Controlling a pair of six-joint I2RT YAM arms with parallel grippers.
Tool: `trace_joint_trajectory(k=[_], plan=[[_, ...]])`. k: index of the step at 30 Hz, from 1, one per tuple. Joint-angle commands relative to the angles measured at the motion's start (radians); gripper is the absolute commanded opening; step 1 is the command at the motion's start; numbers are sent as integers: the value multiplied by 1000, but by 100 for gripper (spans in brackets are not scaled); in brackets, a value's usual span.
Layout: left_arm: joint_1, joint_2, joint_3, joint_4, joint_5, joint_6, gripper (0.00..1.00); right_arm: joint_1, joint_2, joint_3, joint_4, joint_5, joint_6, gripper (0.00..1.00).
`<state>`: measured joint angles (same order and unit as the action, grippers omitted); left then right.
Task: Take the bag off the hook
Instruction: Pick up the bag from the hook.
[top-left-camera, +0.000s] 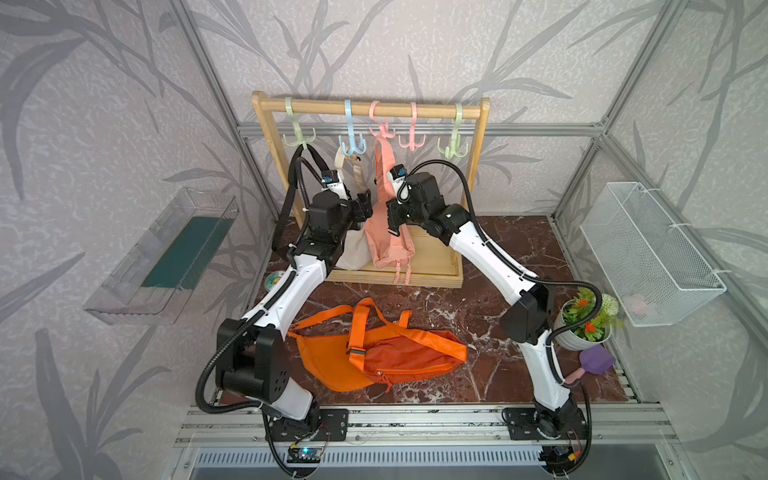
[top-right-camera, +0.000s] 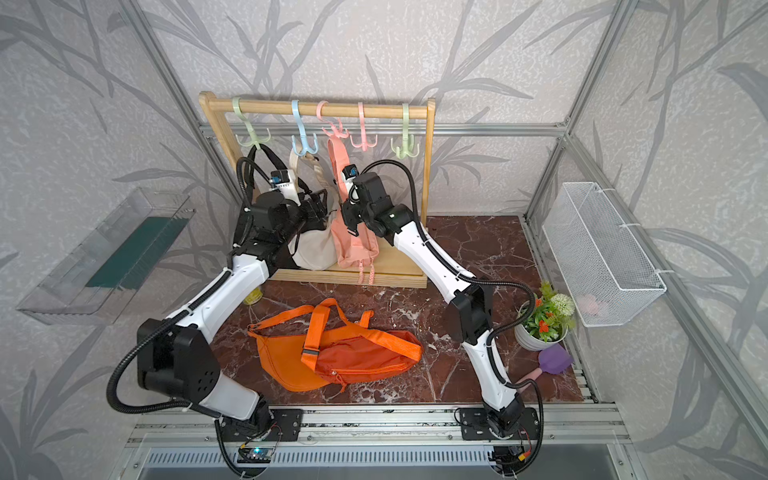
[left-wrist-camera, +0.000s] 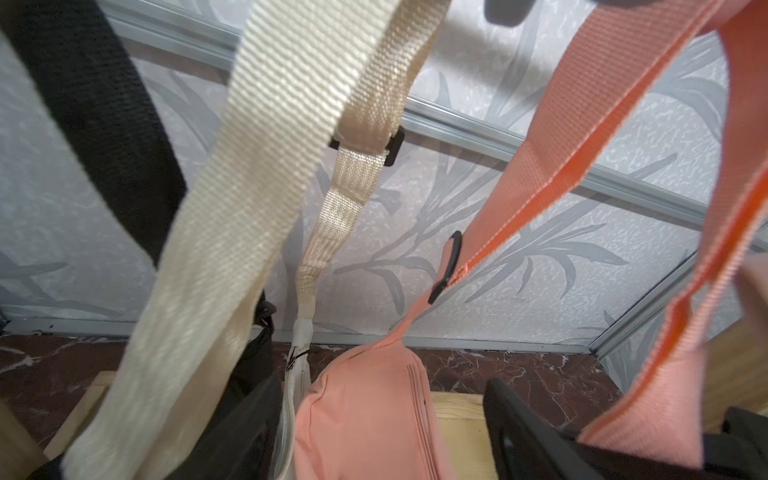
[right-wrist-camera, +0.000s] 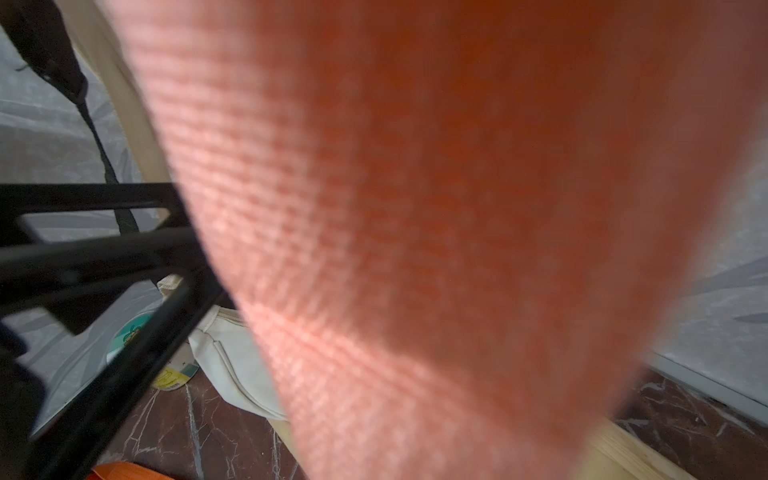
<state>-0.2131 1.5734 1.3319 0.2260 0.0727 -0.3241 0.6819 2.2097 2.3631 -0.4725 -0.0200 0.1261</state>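
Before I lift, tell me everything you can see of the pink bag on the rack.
The pink bag is a soft fabric sling pouch with a zipper and a woven strap carrying a black slider. The strap loops over a pink hook and hangs straight; the pouch slumps on the rack's wooden base, pressed against the cream bag. The right gripper looks shut on the strap.

Pink bag (top-right-camera: 353, 249): 12 o'clock, hanging from pink hook (top-right-camera: 333, 128)
Right gripper (top-right-camera: 350, 222): closed on its strap
Left gripper (top-right-camera: 321, 206): open, at its 9 o'clock
Orange bag (top-right-camera: 332, 357): 6 o'clock
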Motion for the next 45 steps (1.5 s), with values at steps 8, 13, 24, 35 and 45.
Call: trace_joint_trajectory(k=[8,13,24,35,45], plan=[[4,138,134,261,184,28,76,-17,-127,-89,54,-1,-92,0],[4,185,166,343,214,-14,73,-27,-131,-91,49,-5,-97,0],[0,306,306,315,228,-53,14,-37,-144,-117,69,2,-89,0],[0,254,262,288,135,-66,0,-39,-151,-132,86,5,-66,0],[0,219,260,288,130,-85,0,-40,-200,-198,161,35,-80,0]])
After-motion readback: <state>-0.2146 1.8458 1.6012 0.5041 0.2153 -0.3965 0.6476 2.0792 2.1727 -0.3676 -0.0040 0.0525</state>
